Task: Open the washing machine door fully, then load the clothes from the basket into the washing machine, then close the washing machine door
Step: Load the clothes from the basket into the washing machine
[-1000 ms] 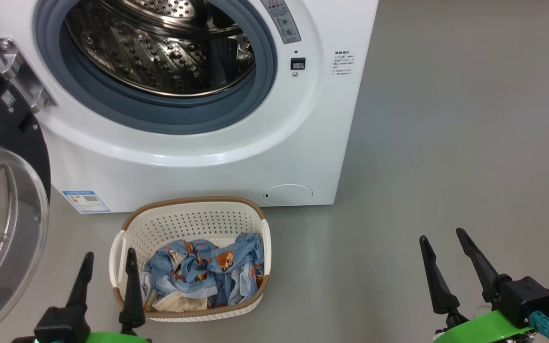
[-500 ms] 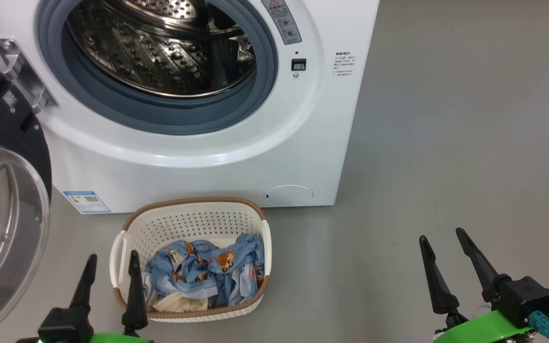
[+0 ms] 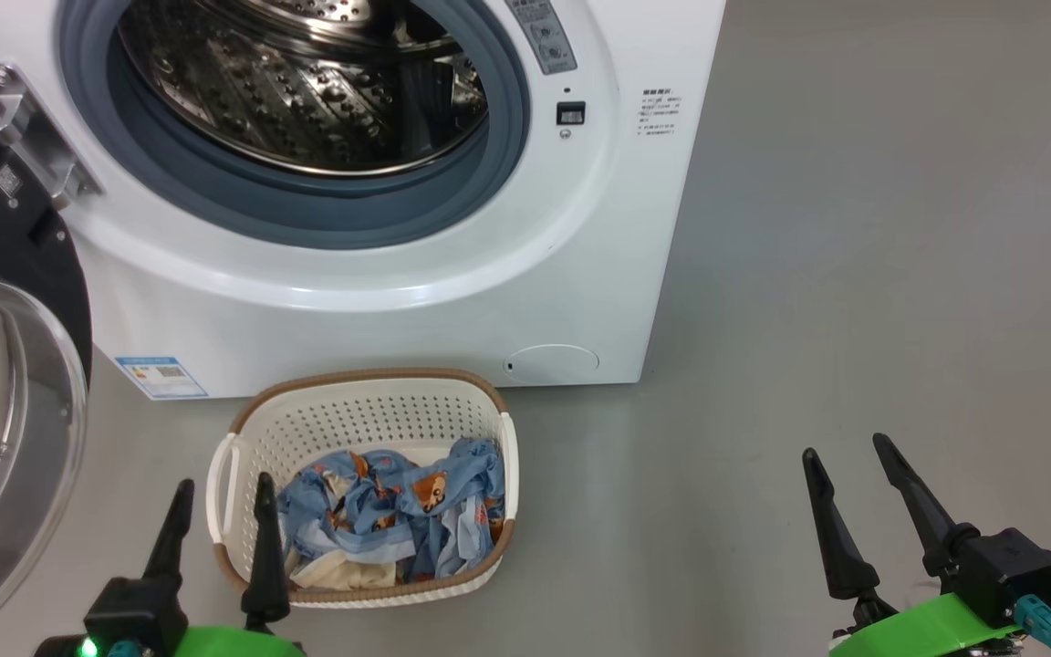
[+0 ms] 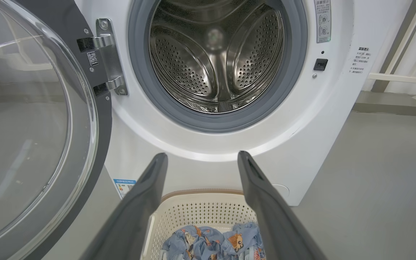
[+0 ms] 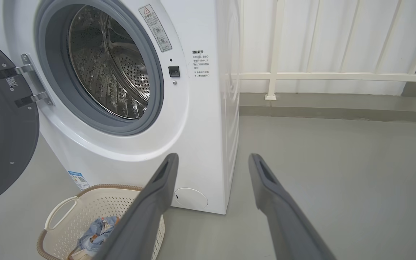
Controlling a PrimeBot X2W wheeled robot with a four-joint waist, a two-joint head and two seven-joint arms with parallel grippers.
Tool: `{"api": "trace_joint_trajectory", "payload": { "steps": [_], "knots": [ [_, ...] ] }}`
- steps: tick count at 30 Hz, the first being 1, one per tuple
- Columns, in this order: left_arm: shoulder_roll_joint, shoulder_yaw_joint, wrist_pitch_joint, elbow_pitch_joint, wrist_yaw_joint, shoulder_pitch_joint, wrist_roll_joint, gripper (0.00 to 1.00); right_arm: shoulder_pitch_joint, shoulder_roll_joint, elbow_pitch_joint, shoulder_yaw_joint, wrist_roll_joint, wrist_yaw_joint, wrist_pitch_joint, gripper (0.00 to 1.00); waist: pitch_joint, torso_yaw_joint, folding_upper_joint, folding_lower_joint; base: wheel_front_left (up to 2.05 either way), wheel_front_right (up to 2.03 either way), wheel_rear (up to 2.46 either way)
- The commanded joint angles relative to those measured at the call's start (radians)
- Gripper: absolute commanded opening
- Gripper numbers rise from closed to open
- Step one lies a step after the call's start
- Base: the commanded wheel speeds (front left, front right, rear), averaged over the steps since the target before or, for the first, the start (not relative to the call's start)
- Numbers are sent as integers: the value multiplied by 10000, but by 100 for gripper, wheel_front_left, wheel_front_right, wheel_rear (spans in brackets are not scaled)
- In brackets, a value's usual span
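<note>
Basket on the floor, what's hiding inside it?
Inside the basket lie crumpled light blue clothes with orange-brown cartoon figures, plus a cream-white piece at the near edge. Whatever sits under the pile is covered.

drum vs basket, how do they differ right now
The drum is shiny steel; the basket is cream plastic with a brown rim. The basket holds the blue and cream clothes; the drum holds none that can be seen. The drum sits inside the washing machine; the basket stands on the floor just in front of it. Both have walls full of small holes.
</note>
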Motion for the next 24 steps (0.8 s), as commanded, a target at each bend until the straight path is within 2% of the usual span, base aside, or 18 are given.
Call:
{"api": "trace_joint_trajectory", "payload": {
  "steps": [1, 4, 9, 15, 24],
  "knots": [
    [82, 212, -150, 9, -39, -557, -99, 100, -304, -27, -330, 259, -41, 16, -16, 100, 154, -18, 0, 0, 0, 0, 0],
    [48, 106, -214, 315, -121, -767, -135, 100, -347, -27, -405, 277, -45, 16, -16, 100, 313, -36, 0, 0, 0, 0, 0],
    [-95, -293, -332, 1674, -551, -1594, -383, 100, -505, -27, -583, 319, -55, 16, -4, 100, 886, -123, 0, 0, 0, 0, 0],
    [-274, -762, -464, 4279, -1117, -3302, -738, 100, -861, -27, -844, 482, -79, 16, 15, 100, 1902, -351, 0, 0, 0, 0, 0],
    [-383, -1307, -416, 8238, -2075, -6098, -1452, 100, -1703, -27, -991, 775, -55, 16, -134, 100, 3704, -1064, 0, 0, 0, 0, 0]
  ]
}}
